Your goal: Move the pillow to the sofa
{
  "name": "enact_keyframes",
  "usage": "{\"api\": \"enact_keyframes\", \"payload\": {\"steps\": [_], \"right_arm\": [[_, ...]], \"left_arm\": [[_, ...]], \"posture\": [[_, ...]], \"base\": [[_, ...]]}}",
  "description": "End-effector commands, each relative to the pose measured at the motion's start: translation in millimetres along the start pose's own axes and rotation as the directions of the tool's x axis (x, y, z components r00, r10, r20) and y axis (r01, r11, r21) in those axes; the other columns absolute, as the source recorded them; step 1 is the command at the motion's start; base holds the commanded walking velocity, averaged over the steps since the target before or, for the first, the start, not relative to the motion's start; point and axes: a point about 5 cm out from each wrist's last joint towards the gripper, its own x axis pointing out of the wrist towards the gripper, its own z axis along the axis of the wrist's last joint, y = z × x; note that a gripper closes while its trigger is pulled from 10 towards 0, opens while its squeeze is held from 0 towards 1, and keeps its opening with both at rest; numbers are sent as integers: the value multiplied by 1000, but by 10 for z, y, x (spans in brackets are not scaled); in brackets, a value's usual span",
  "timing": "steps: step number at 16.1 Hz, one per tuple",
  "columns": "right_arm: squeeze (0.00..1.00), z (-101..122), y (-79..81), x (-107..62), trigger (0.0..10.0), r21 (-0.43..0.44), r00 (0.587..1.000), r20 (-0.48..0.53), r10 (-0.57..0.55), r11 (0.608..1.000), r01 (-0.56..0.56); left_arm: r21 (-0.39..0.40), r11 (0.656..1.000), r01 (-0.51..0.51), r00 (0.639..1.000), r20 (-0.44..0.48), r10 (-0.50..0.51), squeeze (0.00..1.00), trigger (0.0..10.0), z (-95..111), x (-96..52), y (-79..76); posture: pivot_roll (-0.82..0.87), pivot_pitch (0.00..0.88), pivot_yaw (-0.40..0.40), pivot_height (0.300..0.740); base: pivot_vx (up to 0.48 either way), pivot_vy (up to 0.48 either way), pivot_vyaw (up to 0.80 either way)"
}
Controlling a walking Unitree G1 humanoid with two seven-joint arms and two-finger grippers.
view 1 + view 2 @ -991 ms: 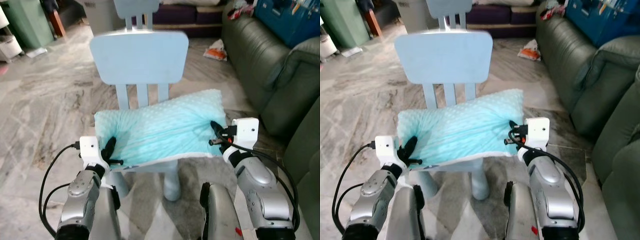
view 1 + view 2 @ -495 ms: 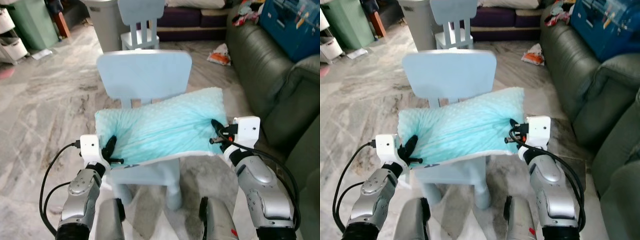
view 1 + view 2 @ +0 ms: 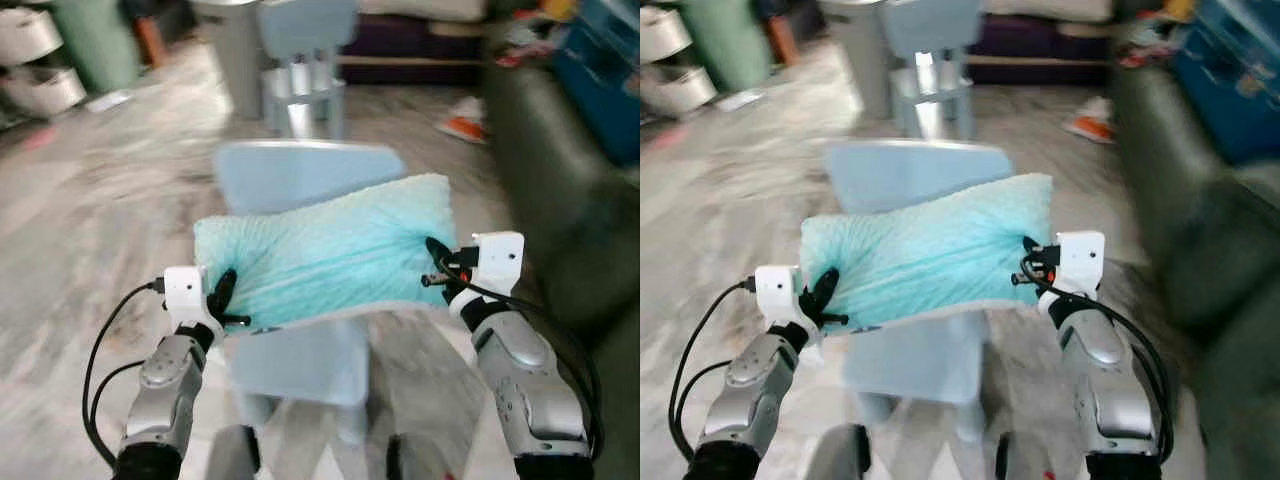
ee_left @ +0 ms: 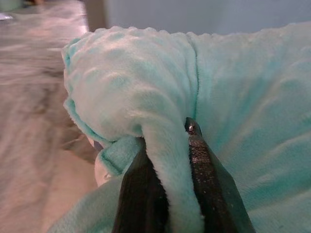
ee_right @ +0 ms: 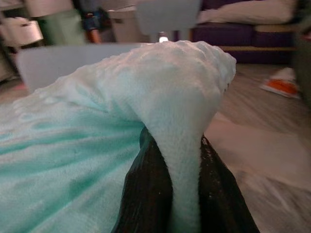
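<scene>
Marble floor [image 3: 90, 200] and the dark sofa [image 3: 560, 190] blur ahead and to your right, so judge by what sits sharp: the pillow [image 3: 320, 250] hangs well above the seat of the pale blue chair [image 3: 300, 180], stretched between your arms. Your left gripper [image 3: 222, 298] is pinched tight on a fold at its near left corner, your right gripper [image 3: 437, 265] clamped on a fold at its right edge; that two-ended hold keeps it level for the carry to the sofa on your right
</scene>
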Motion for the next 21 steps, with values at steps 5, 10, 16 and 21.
{"api": "enact_keyframes", "payload": {"steps": [5, 10, 16, 21], "right_arm": [[0, 188, -61, 4, 10000, -2, 997, 74, -39, 999, 39], [0, 214, -49, 16, 10000, 0, 996, 81, -36, 999, 37], [0, 214, -37, 0, 10000, 3, 996, 77, -34, 999, 34], [0, 168, 18, -29, 10000, 14, 999, 48, -13, 1000, 12]], "left_arm": [[25, 999, -32, 999, -16, 32, 0, 10000, -24, -34, 102], [28, 999, -25, 1000, -15, 25, 0, 10000, -28, -36, 96], [53, 998, -21, 1000, -9, 22, 0, 10000, 2, -37, 56], [56, 998, -24, 1000, -5, 25, 0, 10000, 95, -12, -17]], "posture": [[-133, 0, 45, 740], [-131, 0, 44, 740], [-127, 0, 40, 740], [-127, 0, 32, 740]], "base": [[0, 0, 0], [0, 0, 0], [0, 0, 0], [0, 0, 0]]}}
